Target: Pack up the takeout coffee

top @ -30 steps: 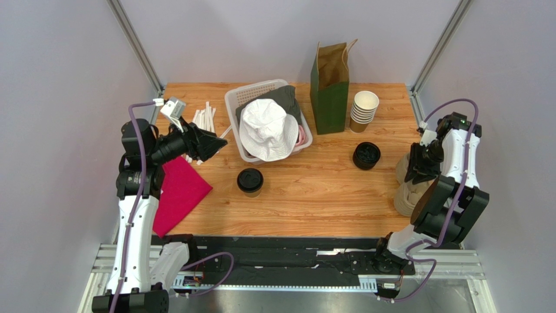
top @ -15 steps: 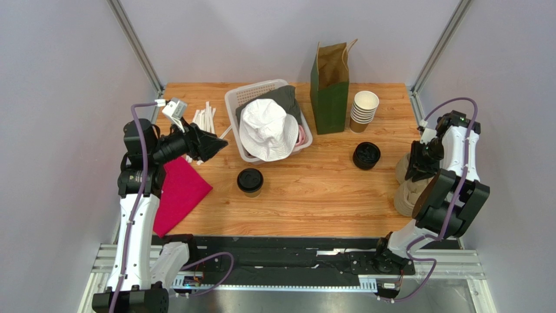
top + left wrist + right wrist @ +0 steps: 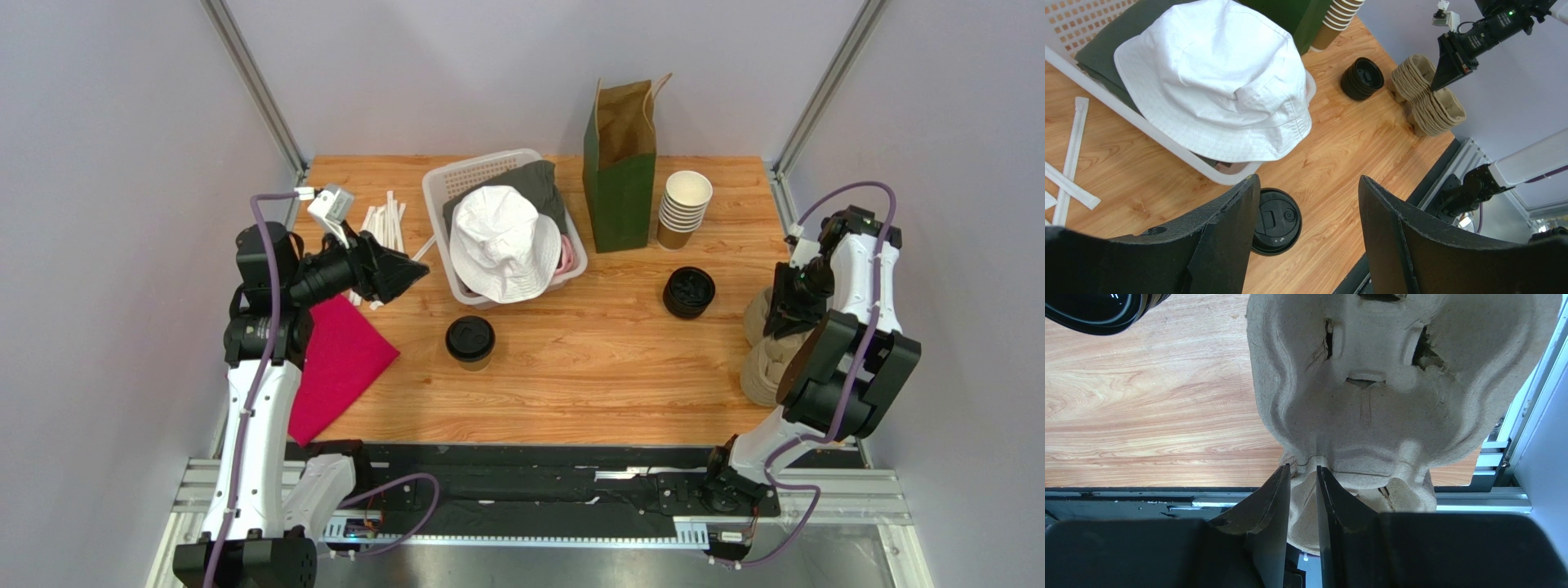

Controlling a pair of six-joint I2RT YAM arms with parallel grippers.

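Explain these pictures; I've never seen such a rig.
Two robot arms are bolted at the near edge of a wooden table. One picture looks down from above; the other two come from cameras on each wrist. On it: a lidded brown paper coffee cup, a green paper bag, a white plastic basket holding a white bucket hat, stacked lidless brown cups, a pile of black lids, wrapped straws, a red cloth and moulded pulp cup carriers. The left gripper is open and holds nothing. The right gripper straddles a carrier's rim; whether it pinches is unclear.

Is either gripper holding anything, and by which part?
Left gripper: nothing. Right gripper straddles the pulp carrier's near rim; a firm grip cannot be told.
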